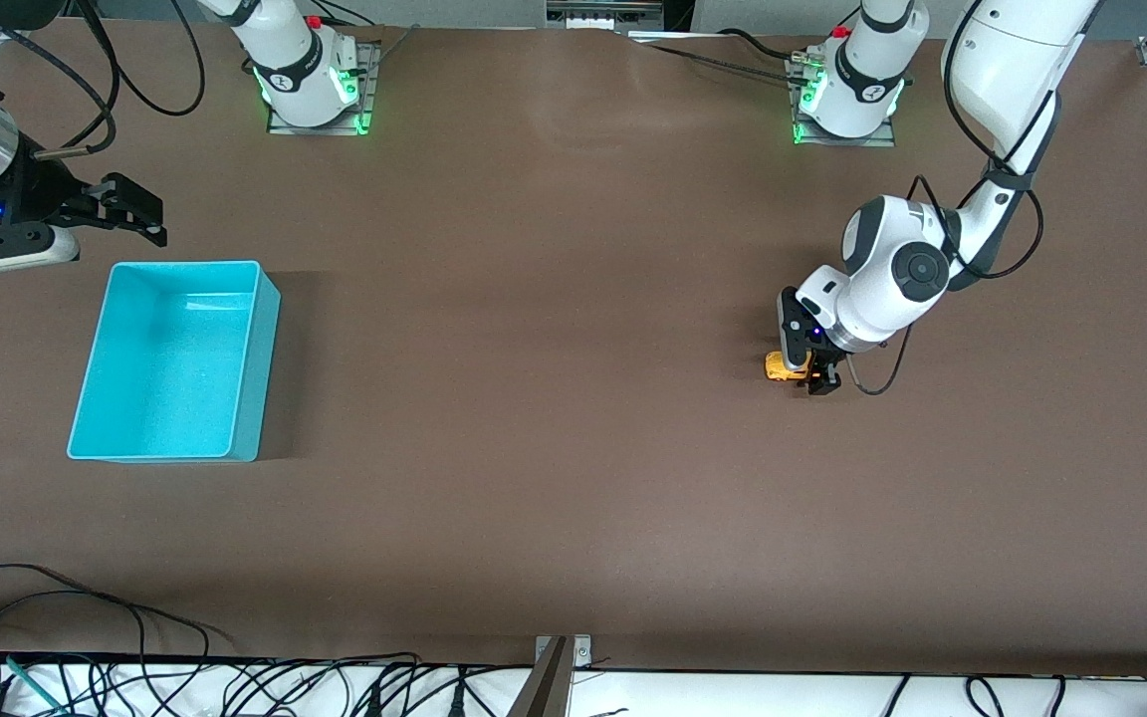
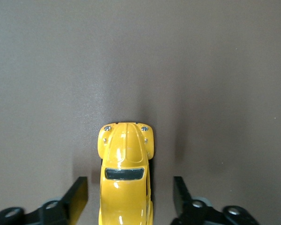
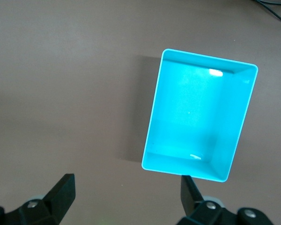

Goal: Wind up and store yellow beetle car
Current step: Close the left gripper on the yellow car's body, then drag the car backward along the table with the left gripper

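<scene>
The small glossy yellow beetle-shaped toy car (image 2: 125,173), with a dark window and black wheels, stands on the brown matte worktop (image 1: 554,398) toward the left arm's end, well apart from the turquoise rectangular plastic bin (image 1: 260,368) that sits toward the right arm's end. The left tool (image 1: 808,376) is down at the worktop with the car between its two black fingers (image 2: 77,194); in the left wrist view a strip of brown surface shows on each side of the car's body, so the fingers straddle it without touching, and the tool is open around it rather than gripping. The car's rounded hood points away from the tool. The right tool (image 1: 140,211) waits in the air by the bin at the right arm's end, its fingers (image 3: 63,190) spread wide and holding nothing.
</scene>
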`<move>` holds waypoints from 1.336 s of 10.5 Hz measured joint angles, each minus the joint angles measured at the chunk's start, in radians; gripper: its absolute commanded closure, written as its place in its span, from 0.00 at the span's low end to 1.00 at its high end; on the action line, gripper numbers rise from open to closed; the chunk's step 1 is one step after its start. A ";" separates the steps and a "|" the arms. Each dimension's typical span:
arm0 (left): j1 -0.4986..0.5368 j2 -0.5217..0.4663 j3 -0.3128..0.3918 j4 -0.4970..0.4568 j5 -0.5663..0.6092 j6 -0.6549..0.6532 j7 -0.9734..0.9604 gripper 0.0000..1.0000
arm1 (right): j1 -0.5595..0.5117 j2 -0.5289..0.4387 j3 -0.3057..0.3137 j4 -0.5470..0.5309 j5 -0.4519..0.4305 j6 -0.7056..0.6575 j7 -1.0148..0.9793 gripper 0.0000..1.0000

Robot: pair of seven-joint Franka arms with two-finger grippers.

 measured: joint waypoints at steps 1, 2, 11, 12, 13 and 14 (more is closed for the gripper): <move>0.000 0.000 0.000 0.000 0.000 0.005 0.017 0.77 | 0.000 0.000 0.000 0.000 0.000 0.000 0.000 0.00; 0.001 0.000 0.000 0.001 0.000 0.009 0.032 0.81 | 0.000 0.000 0.000 0.000 0.000 0.000 0.000 0.00; 0.040 0.000 0.002 0.000 0.000 0.006 0.090 0.83 | 0.000 0.000 -0.001 0.000 0.000 0.000 0.000 0.00; 0.074 0.000 0.003 0.000 0.000 0.003 0.130 0.83 | -0.001 0.000 -0.001 0.000 0.000 -0.001 0.000 0.00; 0.118 -0.001 0.003 0.000 0.000 -0.003 0.179 0.83 | -0.001 0.000 -0.002 0.000 0.000 -0.001 0.000 0.00; 0.160 -0.001 0.003 0.000 0.000 -0.003 0.226 0.83 | -0.001 0.000 -0.003 0.000 0.000 -0.001 0.000 0.00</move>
